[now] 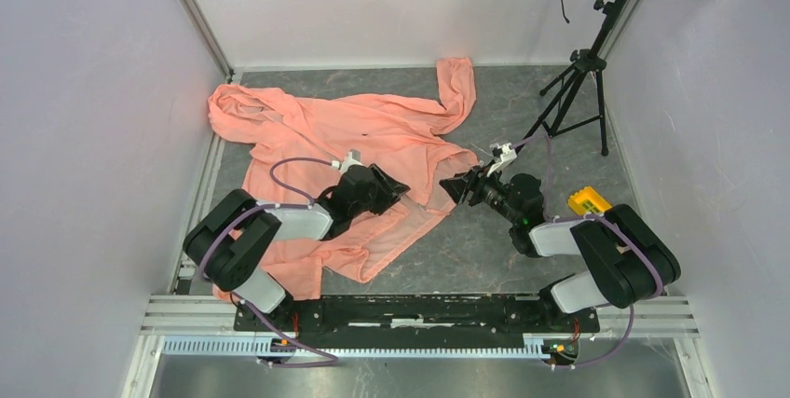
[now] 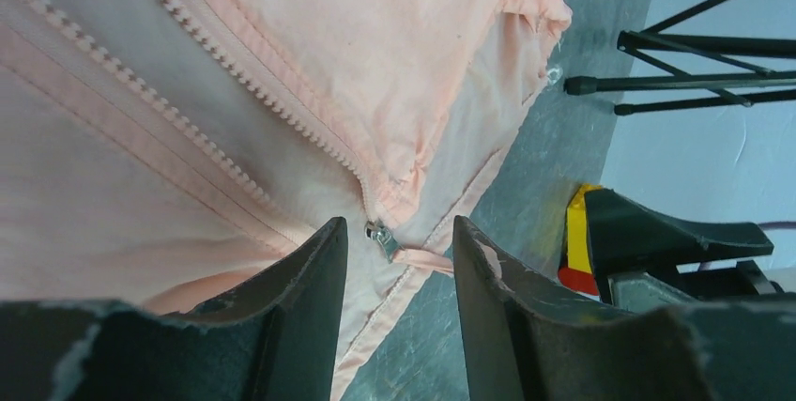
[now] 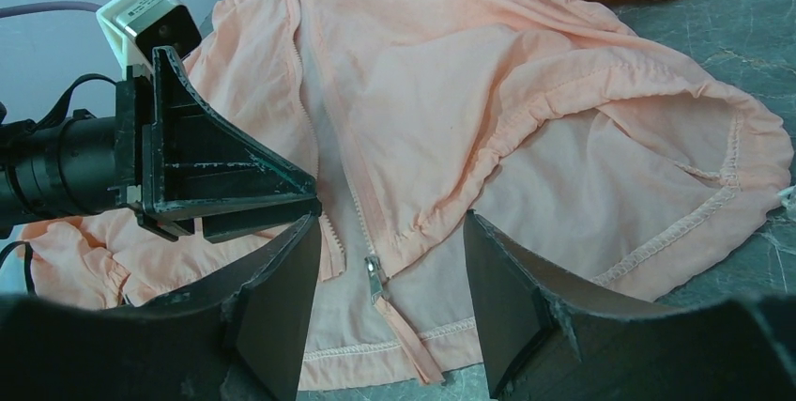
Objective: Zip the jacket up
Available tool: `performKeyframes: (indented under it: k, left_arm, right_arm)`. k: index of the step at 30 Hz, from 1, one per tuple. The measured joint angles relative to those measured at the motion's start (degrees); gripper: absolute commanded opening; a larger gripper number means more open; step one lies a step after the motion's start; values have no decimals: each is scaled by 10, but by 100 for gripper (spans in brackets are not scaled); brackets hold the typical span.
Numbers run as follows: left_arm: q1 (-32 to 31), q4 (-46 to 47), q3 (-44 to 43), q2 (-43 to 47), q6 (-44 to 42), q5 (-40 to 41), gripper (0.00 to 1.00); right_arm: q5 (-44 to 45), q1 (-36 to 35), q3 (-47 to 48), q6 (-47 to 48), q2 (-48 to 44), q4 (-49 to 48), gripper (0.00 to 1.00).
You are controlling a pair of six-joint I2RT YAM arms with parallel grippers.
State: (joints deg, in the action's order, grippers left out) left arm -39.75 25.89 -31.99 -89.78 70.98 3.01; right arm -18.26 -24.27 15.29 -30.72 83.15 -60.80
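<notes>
The salmon-pink jacket (image 1: pixel 354 137) lies spread on the grey table, hood at the far left, one sleeve reaching up at the back. Its front is unzipped, both rows of teeth lying apart (image 2: pixel 235 72). The small metal zipper pull (image 2: pixel 383 239) sits at the bottom hem, with a pink fabric tab; it also shows in the right wrist view (image 3: pixel 375 279). My left gripper (image 1: pixel 402 187) is open and empty, hovering over the hem with the pull beyond its fingers (image 2: pixel 310 279). My right gripper (image 1: pixel 449 187) is open and empty, facing the left one across the hem, the pull beyond its fingers (image 3: pixel 282 279).
A black tripod (image 1: pixel 578 90) with a stand stands at the back right. A yellow object (image 1: pixel 589 200) sits by the right arm. White walls close in on the left, back and right. Bare grey table (image 1: pixel 484 249) lies right of the jacket.
</notes>
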Motion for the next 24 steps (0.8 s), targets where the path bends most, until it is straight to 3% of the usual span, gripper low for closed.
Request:
performKeyframes:
  k: [11, 24]
  left_arm:
    - [-3, -1, -23, -44, 28, 17, 51]
    - [-9, 12, -50, -95, 46, 30, 40]
  right_arm:
    - [-5, 0, 0, -1, 10, 0, 58]
    - [-9, 0, 0, -5, 13, 0, 52]
